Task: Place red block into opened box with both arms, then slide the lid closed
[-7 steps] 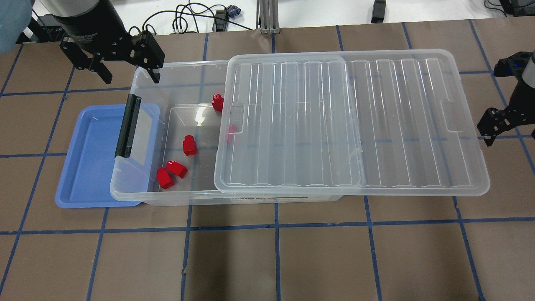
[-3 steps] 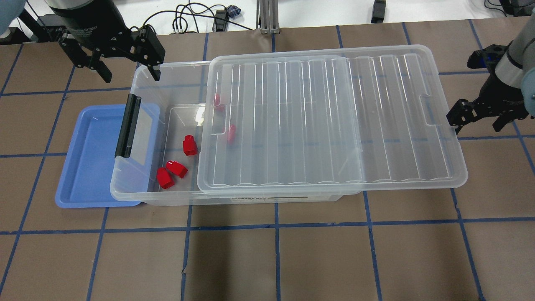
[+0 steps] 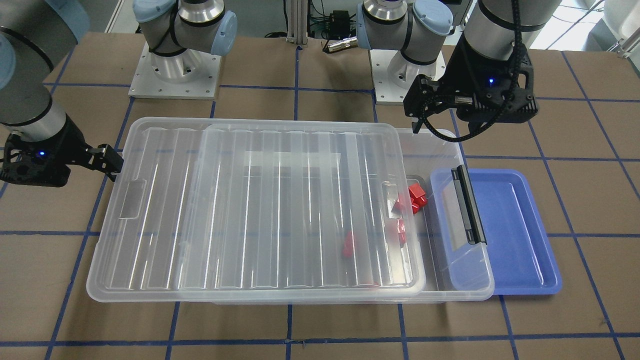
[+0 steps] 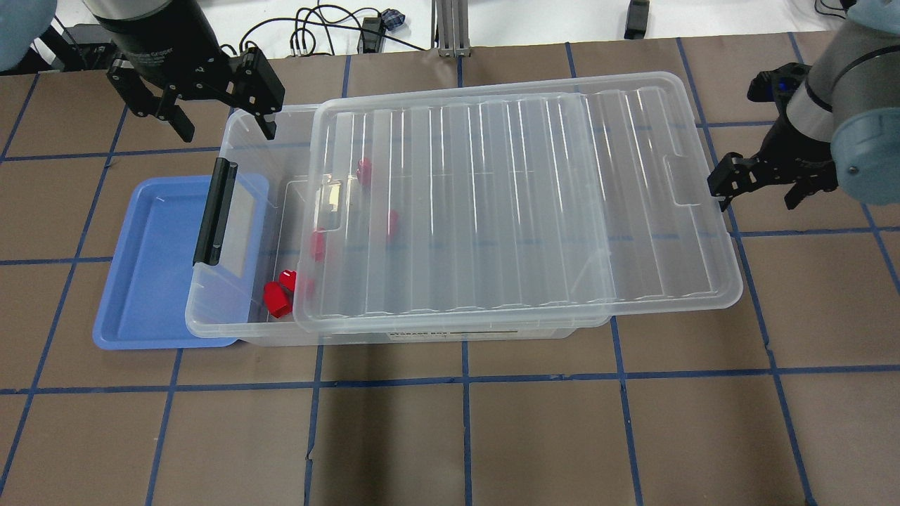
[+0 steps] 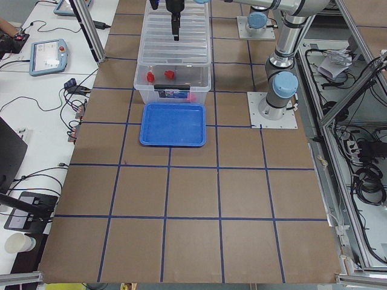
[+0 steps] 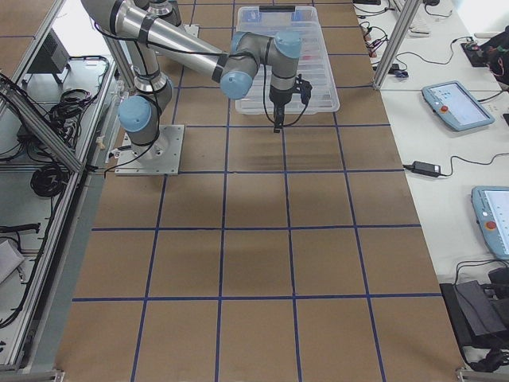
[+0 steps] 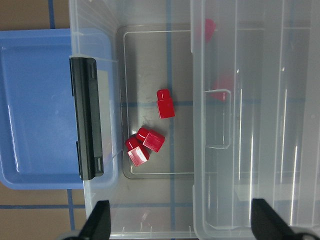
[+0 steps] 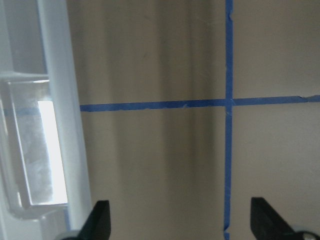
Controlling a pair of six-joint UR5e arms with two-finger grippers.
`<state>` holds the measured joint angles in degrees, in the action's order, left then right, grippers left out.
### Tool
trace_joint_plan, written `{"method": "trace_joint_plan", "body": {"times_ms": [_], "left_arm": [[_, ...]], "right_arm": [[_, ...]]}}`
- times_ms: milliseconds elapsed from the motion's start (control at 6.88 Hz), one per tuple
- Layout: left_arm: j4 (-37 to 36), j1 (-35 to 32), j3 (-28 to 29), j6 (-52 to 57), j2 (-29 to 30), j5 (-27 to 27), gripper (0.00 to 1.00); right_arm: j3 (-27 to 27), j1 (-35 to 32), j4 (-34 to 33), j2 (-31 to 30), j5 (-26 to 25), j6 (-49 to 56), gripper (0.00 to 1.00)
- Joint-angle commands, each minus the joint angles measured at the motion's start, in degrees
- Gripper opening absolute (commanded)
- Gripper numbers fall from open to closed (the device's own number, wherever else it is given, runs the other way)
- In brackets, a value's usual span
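Nearest, two red blocks [image 4: 276, 299] lie in the box [image 4: 239, 330] at its uncovered end, with others under the lid [image 4: 520, 204]. The closing slide seems in hand: the right hand [image 4: 758, 190], spread and empty, has one finger at the lid's short edge. The next move calls for a square push toward the black latch bar [image 4: 214, 211]. Farthest, the left hand [image 4: 226, 128] hovers spread wide, holding nothing.

Clear ribbed plastic lid [image 4: 520, 204] atop large clear plastic box [image 4: 242, 144], overhanging its right end. Small red plastic blocks [image 4: 276, 299] inside, leftward. Blue plastic tray [image 4: 148, 267] abuts left end.
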<state>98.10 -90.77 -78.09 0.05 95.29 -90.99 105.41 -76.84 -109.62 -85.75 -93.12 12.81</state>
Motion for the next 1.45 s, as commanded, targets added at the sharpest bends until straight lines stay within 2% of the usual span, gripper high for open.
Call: {"method": "trace_joint_plan", "body": {"times_ms": [0, 291, 726, 872, 1162, 1308], "left_arm": [[-0.1, -0.11, -0.04, -0.31, 0.07, 0.11, 1.0], [-0.1, -0.11, -0.13, -0.31, 0.24, 0.02, 1.0], [-0.02, -0.11, -0.13, -0.31, -0.2, 0.11, 1.0], [-0.02, -0.11, -0.22, -0.22, -0.28, 0.02, 1.0], [-0.02, -0.11, -0.31, -0.22, -0.28, 0.02, 1.0], [-0.02, -0.11, -0.22, -0.22, -0.2, 0.19, 1.0]], "right_arm": [[-0.73, -6.9, -0.42, -0.03, 0.22, -4.52, 1.0], [-0.73, -9.2, -0.6, -0.03, 0.22, -6.22, 1.0], [-2.04, -8.77, -0.42, -0.99, 0.13, -6.31, 1.0], [-5.97, -9.2, 2.62, -2.13, 0.05, -6.4, 1.0], [-14.93, -12.35, 16.31, -5.11, 0.04, -8.66, 1.0], [-17.67, -15.07, 18.36, -4.87, 0.22, -16.51, 1.0]]}}
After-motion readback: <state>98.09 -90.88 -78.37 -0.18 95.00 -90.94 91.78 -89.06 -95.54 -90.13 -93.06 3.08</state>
